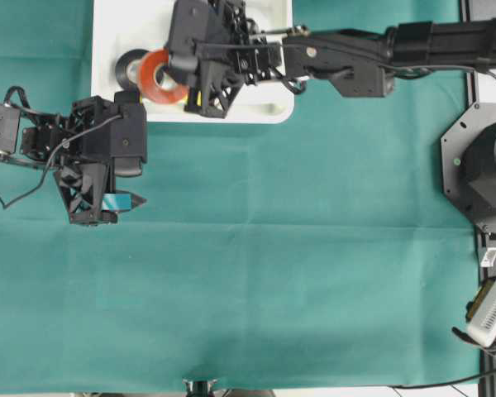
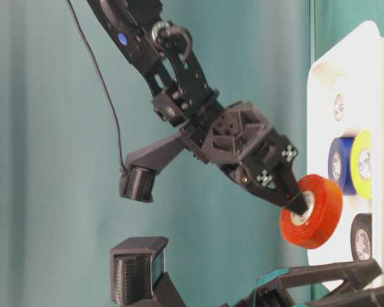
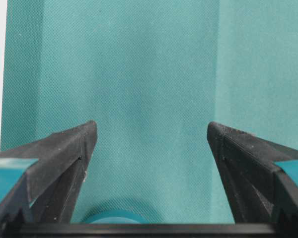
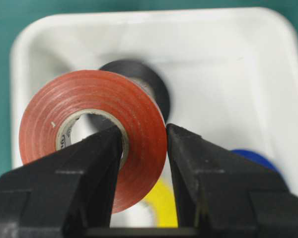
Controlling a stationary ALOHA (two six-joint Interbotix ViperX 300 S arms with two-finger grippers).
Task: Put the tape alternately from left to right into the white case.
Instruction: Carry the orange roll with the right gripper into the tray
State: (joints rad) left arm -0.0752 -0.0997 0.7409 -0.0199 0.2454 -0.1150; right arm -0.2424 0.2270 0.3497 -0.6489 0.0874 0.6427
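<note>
Green cloth (image 1: 298,248) underlies; red-orange roll (image 4: 92,134) pinched by right gripper (image 4: 144,148) above white case (image 1: 273,112); left gripper (image 3: 151,136) spread wide, nothing held, at case's 8 o'clock.

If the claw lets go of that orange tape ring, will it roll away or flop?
Probably stiff: the red-orange tape roll keeps its round shape though the right claw pinches one wall. It hangs tilted over the shallow white plastic tray, so it would likely flop flat rather than roll. The raised rim and the black tape roll would likely stop any rolling.
</note>
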